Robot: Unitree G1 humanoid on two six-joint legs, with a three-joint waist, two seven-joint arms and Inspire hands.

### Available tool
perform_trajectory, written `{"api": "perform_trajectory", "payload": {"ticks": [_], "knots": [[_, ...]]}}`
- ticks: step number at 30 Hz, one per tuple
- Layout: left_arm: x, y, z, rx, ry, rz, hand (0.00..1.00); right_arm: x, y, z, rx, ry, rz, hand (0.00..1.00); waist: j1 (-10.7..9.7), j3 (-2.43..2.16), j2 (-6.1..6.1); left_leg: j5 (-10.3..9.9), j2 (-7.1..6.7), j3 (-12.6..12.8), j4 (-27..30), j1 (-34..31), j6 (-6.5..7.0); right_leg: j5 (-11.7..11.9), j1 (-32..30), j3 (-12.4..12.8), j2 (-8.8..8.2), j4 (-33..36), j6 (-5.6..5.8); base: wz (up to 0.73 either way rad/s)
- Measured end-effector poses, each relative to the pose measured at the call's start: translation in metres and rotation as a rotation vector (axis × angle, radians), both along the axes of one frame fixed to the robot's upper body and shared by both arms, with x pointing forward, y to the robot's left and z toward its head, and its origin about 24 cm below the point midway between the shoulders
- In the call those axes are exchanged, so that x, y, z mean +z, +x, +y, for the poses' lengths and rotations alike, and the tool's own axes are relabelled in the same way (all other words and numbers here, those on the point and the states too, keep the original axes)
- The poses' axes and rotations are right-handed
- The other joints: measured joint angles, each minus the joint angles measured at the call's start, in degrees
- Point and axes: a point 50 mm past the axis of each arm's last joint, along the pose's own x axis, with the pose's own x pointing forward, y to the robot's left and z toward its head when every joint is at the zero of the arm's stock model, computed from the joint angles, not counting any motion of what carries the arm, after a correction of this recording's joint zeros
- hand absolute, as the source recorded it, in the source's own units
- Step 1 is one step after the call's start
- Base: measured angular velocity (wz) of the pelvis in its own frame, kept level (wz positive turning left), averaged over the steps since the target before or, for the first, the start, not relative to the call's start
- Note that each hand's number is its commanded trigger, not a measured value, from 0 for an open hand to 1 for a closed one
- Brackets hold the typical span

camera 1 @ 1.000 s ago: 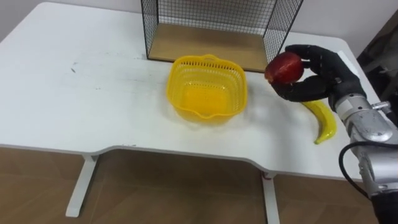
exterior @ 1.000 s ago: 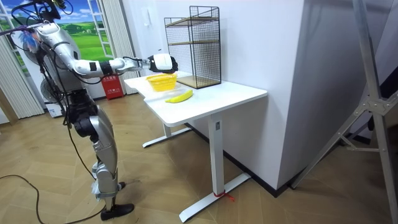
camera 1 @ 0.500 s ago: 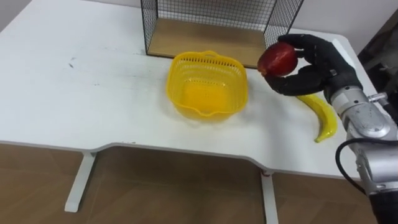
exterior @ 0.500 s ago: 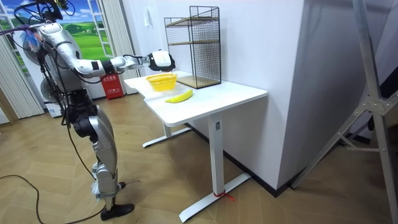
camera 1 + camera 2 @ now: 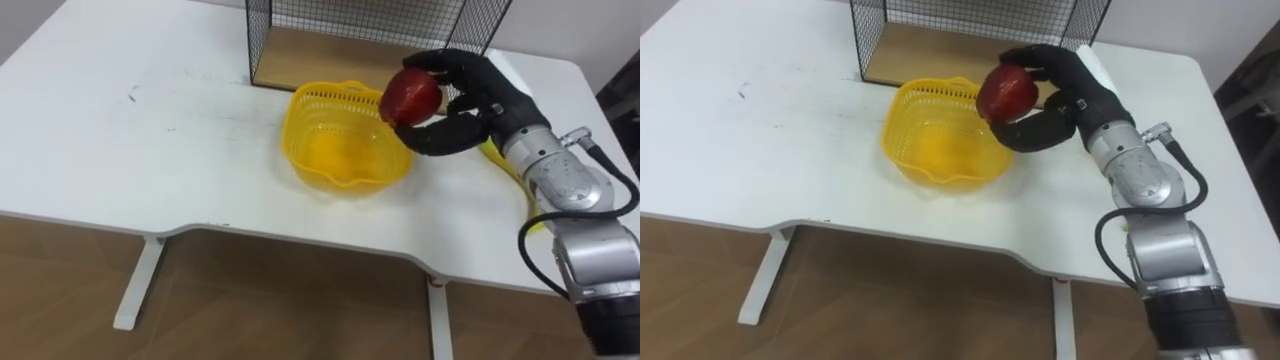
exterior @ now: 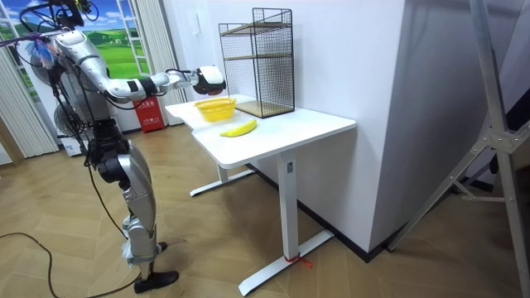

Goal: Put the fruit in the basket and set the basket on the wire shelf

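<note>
White table (image 5: 150, 130). Yellow basket (image 5: 297, 150): upright, mouth up, just before the wire shelf (image 5: 370, 20). Red apple (image 5: 409, 96): raised over the basket's right rim, fingers and thumb of the right hand (image 5: 478, 100) curled round it. Banana (image 6: 238, 128): flat on the table beneath the forearm, long axis running far to near.

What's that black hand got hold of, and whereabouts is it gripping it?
The right hand holds a red apple, fingers curled over its top and thumb beneath, by the yellow basket's rim.

No legible text, labels, or numbers
</note>
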Motion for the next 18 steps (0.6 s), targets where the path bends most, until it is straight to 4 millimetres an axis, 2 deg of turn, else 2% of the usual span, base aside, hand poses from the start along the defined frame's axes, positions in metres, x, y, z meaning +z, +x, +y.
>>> {"api": "perform_trajectory", "payload": {"ticks": [9,18], "knots": [[-0.0013,0.0050,-0.0075,-0.021,-0.042,-0.011,0.00,-0.0016,0.0000,0.0014,0.001,-0.078,0.001,1.00,1.2,0.22,0.35,0.0,-0.01,-0.1,0.0,-0.1,0.00,0.0,-0.1,-0.1,0.01,0.0,0.00,0.00],[-0.0007,0.0085,-0.0086,-0.029,-0.062,-0.018,0.00,-0.0016,0.0000,0.0014,-0.001,-0.093,-0.001,1.00,1.3,0.18,0.31,0.0,-0.06,-0.2,0.0,-0.2,0.00,0.0,-0.1,-0.3,-0.05,0.1,0.00,0.00]]}}
